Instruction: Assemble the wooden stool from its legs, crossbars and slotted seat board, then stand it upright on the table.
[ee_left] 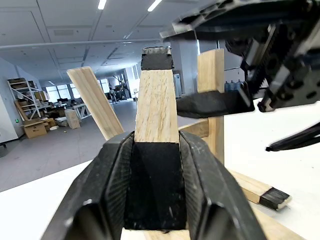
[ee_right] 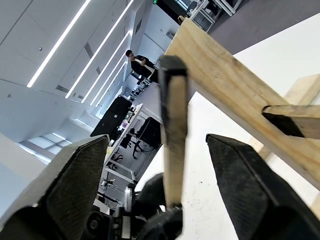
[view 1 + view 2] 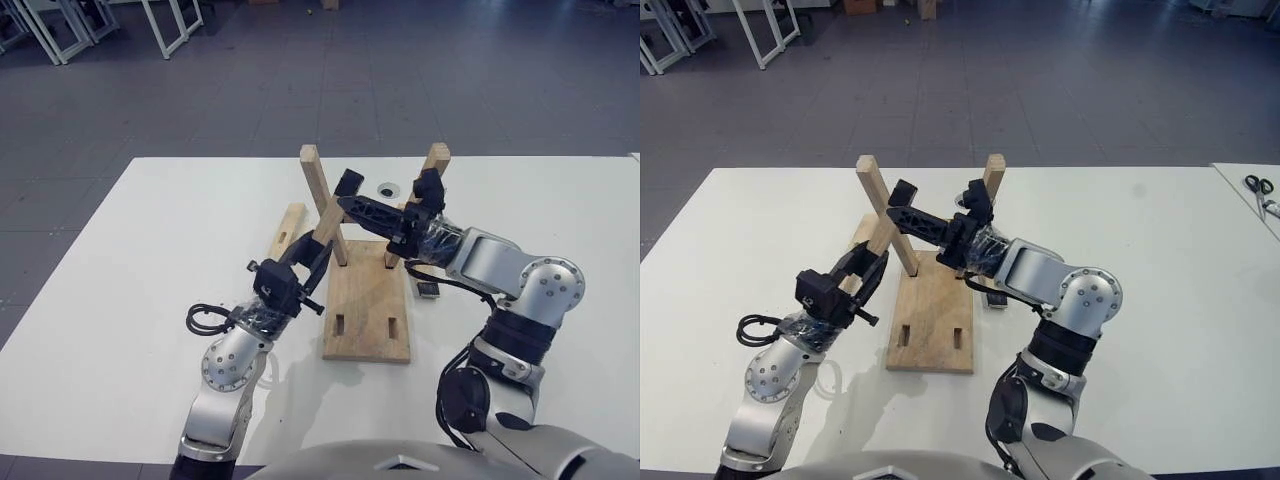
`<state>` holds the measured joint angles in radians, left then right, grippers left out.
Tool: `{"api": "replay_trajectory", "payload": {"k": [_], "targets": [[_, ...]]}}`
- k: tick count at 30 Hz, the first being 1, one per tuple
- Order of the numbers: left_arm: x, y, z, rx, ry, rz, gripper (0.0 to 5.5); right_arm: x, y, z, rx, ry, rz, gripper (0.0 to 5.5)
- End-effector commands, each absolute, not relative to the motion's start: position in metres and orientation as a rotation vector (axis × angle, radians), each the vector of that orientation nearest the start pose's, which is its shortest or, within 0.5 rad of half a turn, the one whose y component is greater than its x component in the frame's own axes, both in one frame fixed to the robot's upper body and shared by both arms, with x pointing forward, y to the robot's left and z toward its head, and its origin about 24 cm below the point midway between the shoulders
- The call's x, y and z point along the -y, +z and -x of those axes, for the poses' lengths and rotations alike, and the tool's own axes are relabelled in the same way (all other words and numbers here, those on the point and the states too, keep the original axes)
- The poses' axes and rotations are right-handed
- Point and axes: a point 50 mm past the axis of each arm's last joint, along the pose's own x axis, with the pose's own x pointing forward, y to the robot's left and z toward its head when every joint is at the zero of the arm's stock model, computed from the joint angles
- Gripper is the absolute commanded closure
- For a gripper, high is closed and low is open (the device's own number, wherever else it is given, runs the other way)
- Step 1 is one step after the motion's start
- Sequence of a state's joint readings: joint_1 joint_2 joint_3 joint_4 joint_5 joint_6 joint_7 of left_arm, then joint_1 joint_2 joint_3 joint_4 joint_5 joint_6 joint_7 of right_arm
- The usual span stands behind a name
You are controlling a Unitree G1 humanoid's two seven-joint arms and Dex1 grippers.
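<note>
While the seat board is laid flat on the desk w/ two legs stood at its far end, a crossbar is held clamped in the left end effector and aimed toward the leaning leg; the right end effector is spread wide, the bar's tip seen between its fingers, untouched. Risk: if the bar is pushed off-line, the leaning leg, prob. loose in its slot, may be levered out or toppled, & the other leg w/ it. No legible writing or brand is seen.
</note>
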<state>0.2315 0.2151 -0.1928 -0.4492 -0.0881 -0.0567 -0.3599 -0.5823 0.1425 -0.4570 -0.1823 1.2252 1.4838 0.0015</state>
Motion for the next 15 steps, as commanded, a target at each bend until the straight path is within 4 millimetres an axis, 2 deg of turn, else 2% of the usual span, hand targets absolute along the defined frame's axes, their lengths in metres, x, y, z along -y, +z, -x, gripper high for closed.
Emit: {"api": "replay_trajectory", "payload": {"k": [1,2,10,15], "targets": [[-0.1154,0.0895,-0.1948,0.21,-0.614,-0.095,4.2,0.0439,0.1985,-0.2709,-0.4,1.222,-0.919,1.93],[-0.1151,0.0886,-0.1946,0.206,-0.618,-0.094,4.2,0.0441,0.1986,-0.2724,-0.399,1.218,-0.926,1.93],[-0.1171,0.0868,-0.1941,0.196,-0.609,-0.086,4.2,0.0459,0.1982,-0.2758,-0.385,1.205,-0.963,3.34],[-0.1168,0.0873,-0.1941,0.195,-0.605,-0.079,4.2,0.0472,0.1976,-0.2775,-0.364,1.189,-0.98,3.99]]}}
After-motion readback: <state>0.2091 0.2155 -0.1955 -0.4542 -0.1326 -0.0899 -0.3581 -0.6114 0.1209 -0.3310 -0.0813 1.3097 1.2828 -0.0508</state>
